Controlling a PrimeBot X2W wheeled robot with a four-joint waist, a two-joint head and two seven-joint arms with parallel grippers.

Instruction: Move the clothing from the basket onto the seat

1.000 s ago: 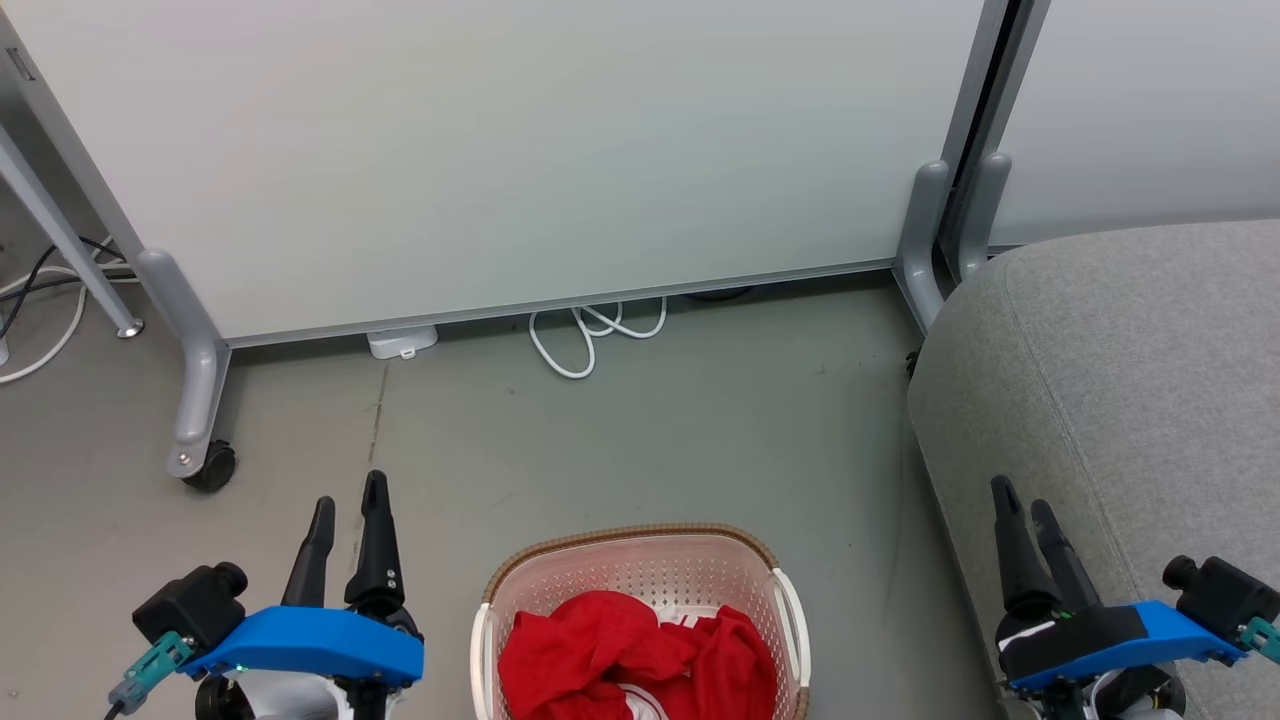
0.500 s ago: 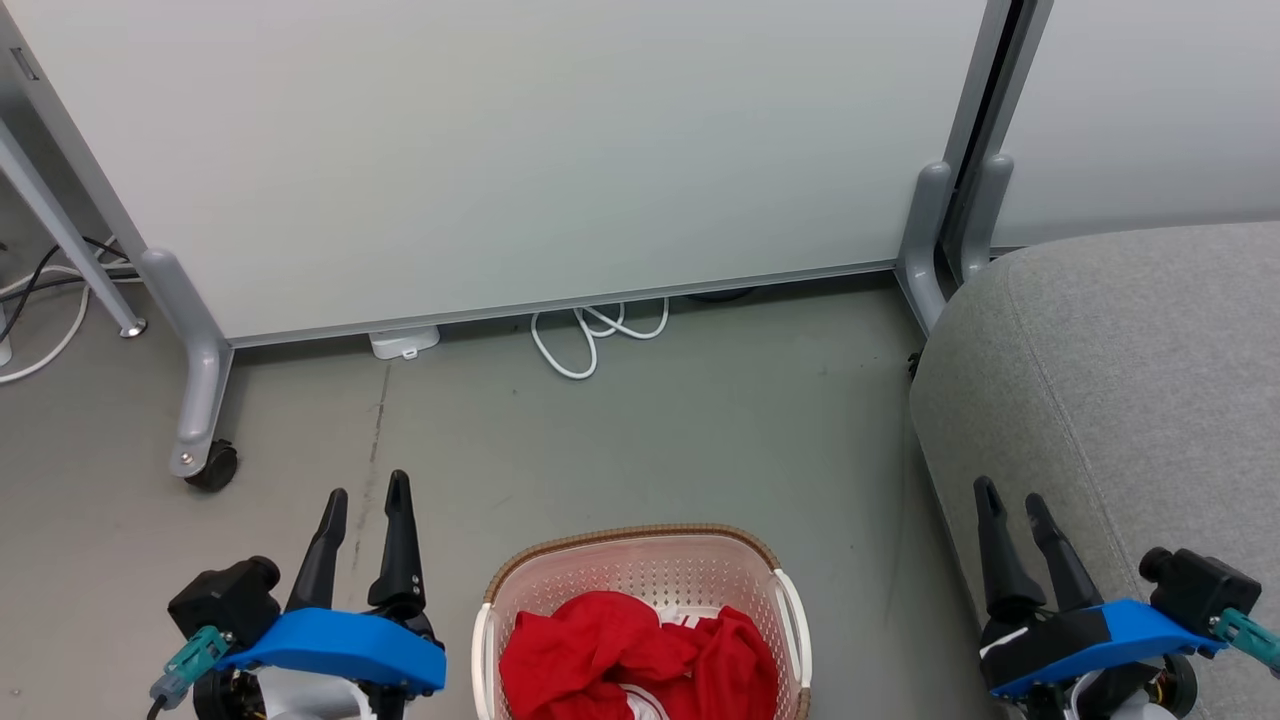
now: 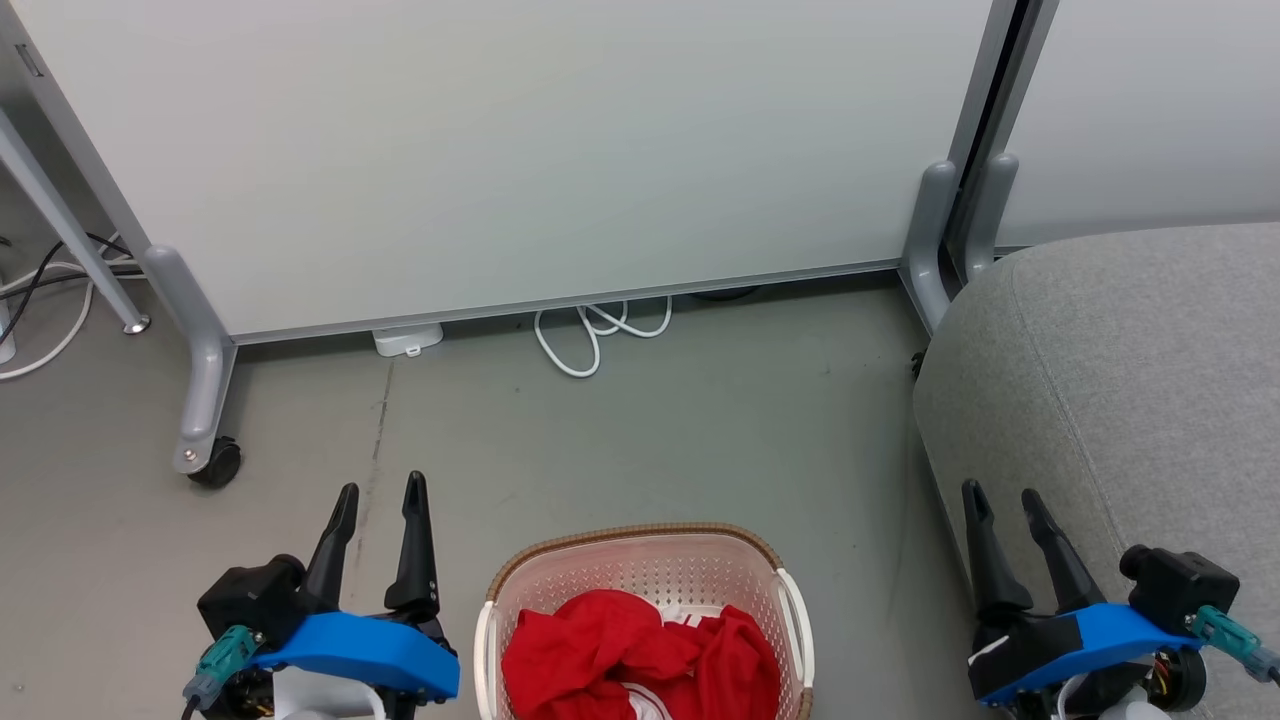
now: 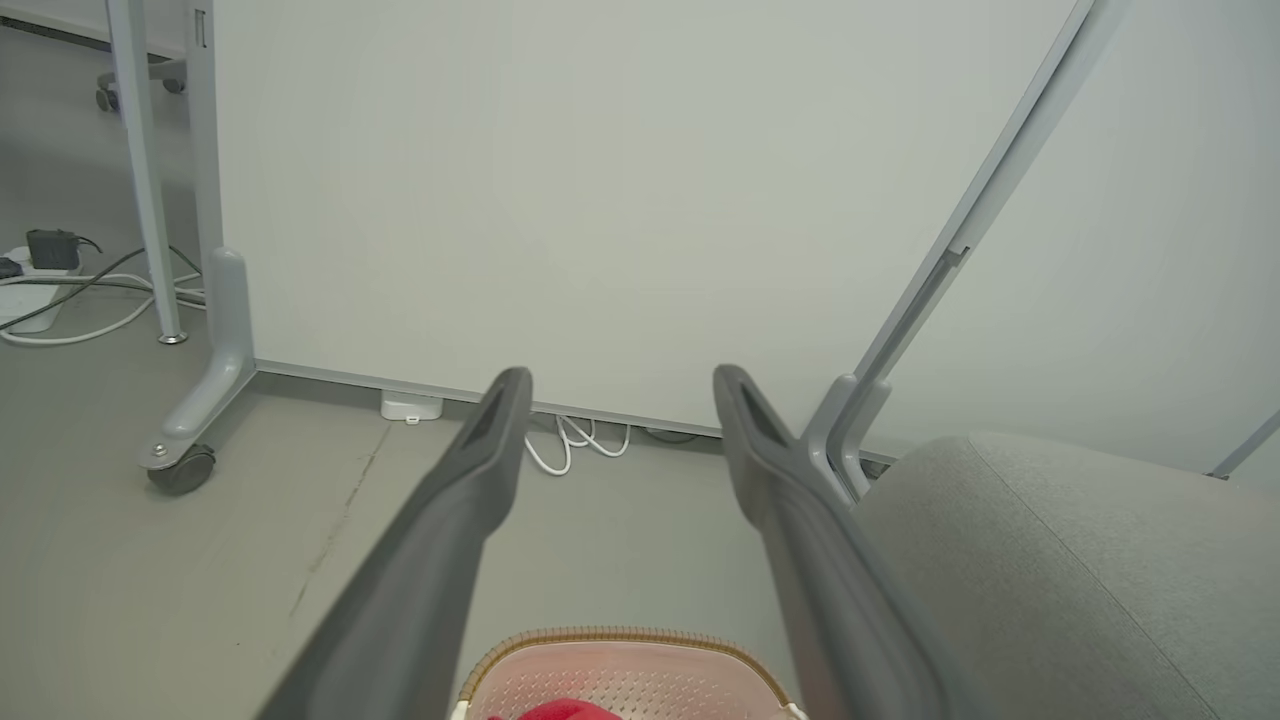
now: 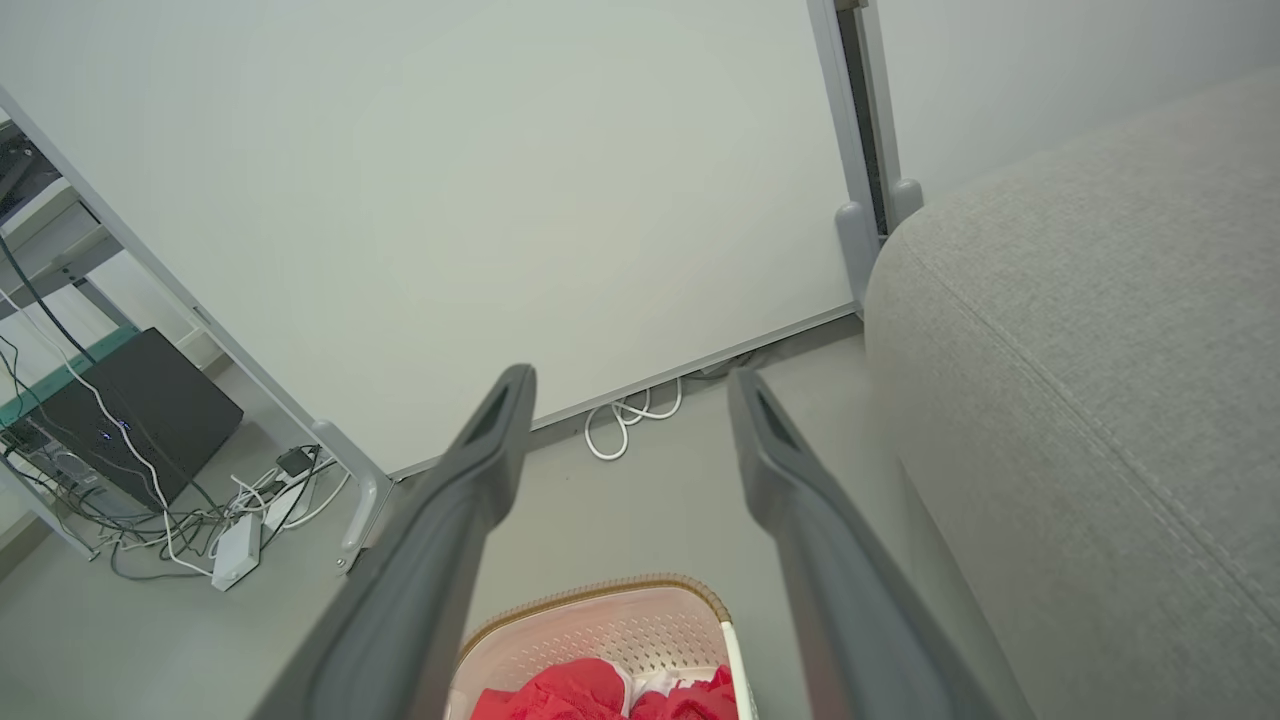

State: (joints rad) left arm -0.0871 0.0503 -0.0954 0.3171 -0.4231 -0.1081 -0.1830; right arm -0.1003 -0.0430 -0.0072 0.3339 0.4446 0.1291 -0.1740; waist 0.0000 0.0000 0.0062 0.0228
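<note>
Open floor (image 3: 650, 440) around basket (image 3: 632, 531) (seat (image 3: 1150, 380) rightward)

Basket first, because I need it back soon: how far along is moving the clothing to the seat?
Done: nothing yet; the visible part of the seat carries no garment. In hand: nothing; the left gripper and right gripper are open and empty, one on either side of the basket. Left: all the red clothing, bunched inside the basket, has to go across.

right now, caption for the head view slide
Left tool and right tool, both open, flank the basket of clothing beside the seat
</note>
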